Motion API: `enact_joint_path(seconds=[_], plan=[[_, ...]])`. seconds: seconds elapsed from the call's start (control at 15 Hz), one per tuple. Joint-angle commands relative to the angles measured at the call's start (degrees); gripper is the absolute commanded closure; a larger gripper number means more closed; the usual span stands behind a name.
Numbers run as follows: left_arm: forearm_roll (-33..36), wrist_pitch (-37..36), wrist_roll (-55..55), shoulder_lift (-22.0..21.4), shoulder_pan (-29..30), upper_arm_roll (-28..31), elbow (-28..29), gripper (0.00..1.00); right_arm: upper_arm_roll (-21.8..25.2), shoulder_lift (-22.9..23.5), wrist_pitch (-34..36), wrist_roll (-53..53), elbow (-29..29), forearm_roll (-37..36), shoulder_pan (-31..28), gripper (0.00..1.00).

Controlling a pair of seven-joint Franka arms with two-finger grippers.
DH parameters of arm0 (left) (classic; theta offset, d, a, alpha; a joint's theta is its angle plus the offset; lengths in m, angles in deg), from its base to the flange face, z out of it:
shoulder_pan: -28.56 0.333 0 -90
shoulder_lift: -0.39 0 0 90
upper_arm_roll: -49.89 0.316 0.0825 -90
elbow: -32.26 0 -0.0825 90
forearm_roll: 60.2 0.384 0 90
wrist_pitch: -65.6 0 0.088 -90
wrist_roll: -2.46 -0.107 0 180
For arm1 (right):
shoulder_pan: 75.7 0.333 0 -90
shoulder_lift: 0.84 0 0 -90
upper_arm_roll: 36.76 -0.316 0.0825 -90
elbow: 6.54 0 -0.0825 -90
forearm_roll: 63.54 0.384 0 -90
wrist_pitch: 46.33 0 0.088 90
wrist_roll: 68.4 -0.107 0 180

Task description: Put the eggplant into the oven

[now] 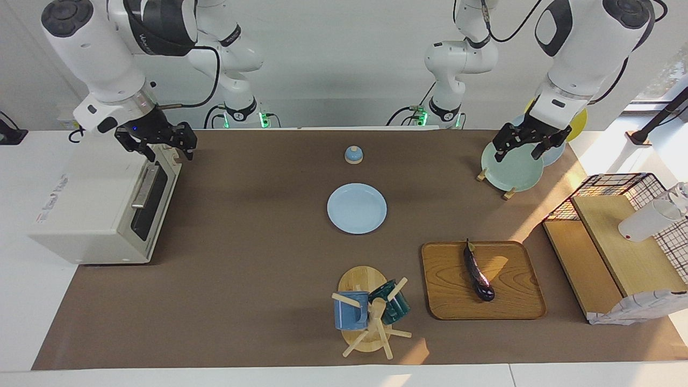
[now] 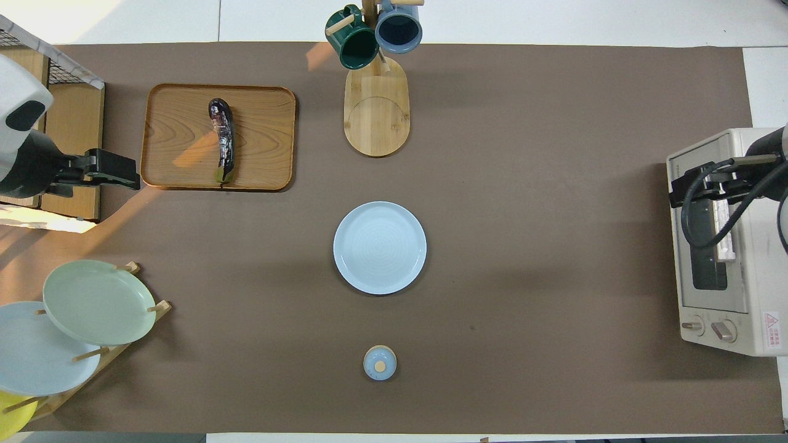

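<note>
The eggplant (image 1: 478, 272) is dark purple and lies on a wooden tray (image 1: 516, 301) toward the left arm's end of the table; it also shows in the overhead view (image 2: 222, 140). The white oven (image 1: 91, 209) stands at the right arm's end with its door shut; it also shows in the overhead view (image 2: 708, 295). My right gripper (image 1: 167, 153) is open and hangs over the oven's top front edge. My left gripper (image 1: 517, 155) is open and empty, up between the plate rack and the tray, apart from the eggplant.
A light blue plate (image 1: 357, 208) lies mid-table, with a small blue knobbed lid (image 1: 353, 155) nearer the robots. A mug tree (image 1: 371, 317) with two mugs stands beside the tray. A plate rack (image 1: 510, 172) and a wire-and-wood shelf (image 1: 607, 252) are at the left arm's end.
</note>
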Motion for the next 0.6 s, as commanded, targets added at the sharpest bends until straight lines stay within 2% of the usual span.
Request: enact_joint_path(seconds=[0.0,0.13,0.27,0.53], plan=[[0.66,2.44,-0.58,-0.32,0.22,0.01,1.53,0.0,0.16,-3.95,-6.56,5.33,-7.47,0.42,-1.21,1.0],[0.66,4.37,-0.58,0.74,-0.31,-0.08,1.44,0.0,0.25,-4.84,-9.91,10.45,-10.3,0.42,-3.05,1.0],[0.75,5.69,-0.58,4.33,-0.49,-0.16,0.48,0.0,0.52,-4.84,-9.92,7.75,-10.4,-1.76,-3.58,1.0],[0.83,12.79,-1.28,14.69,-0.49,-0.25,-2.77,0.0,0.17,-4.85,-10.45,-13.07,-12.76,-10.72,-3.23,1.0]])
